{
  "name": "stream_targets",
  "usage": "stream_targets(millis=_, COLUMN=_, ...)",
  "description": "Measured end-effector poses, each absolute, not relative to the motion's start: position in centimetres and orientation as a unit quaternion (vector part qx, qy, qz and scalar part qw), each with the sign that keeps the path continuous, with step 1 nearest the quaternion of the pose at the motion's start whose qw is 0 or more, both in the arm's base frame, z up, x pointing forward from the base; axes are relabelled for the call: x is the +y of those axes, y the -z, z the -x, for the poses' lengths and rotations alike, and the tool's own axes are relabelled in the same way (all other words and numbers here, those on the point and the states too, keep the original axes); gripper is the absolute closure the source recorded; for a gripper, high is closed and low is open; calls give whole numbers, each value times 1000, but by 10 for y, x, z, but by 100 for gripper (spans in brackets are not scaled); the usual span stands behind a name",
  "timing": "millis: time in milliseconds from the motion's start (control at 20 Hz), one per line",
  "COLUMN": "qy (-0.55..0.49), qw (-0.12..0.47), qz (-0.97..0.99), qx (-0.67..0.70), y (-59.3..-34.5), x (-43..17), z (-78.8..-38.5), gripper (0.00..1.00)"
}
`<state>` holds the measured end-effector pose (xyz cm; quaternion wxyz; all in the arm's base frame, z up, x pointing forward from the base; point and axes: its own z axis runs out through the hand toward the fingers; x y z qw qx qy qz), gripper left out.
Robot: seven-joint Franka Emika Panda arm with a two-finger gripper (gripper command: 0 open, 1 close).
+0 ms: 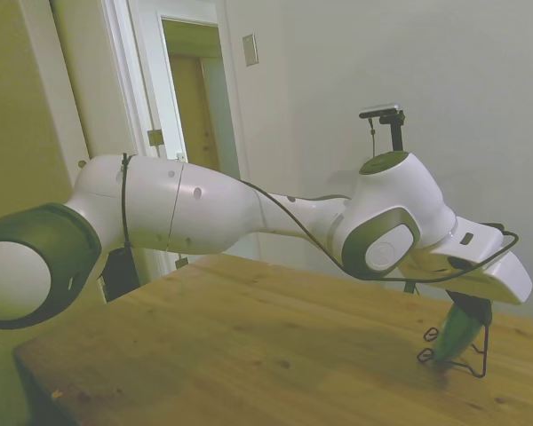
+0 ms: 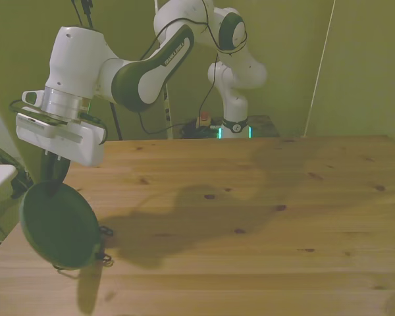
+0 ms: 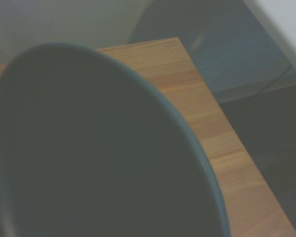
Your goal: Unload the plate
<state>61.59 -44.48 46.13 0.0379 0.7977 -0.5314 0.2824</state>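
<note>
1. One plate (image 2: 58, 225) stands on edge in the wire stand (image 1: 466, 355), directly below the gripper (image 2: 52, 170).
2. Its top rim sits between the jaws, closed on it.

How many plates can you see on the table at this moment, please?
1: a dark-green plate stands on edge in the black wire stand near the table's corner, at the front view's left, right under the gripper.
</note>
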Motion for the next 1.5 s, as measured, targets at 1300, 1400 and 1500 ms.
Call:
stream_targets(millis=1300, qy=-155, qw=-125, qz=-856, qx=-477, y=-577, x=-257, z=-646, gripper=100)
stream_targets(millis=1400, qy=-123, qw=-143, qz=-863, qx=-469, y=-566, x=-239, z=-651, gripper=100)
stream_targets(millis=1500, qy=-84, qw=-161, qz=-868, qx=-462, y=-553, x=-224, z=-654, gripper=100)
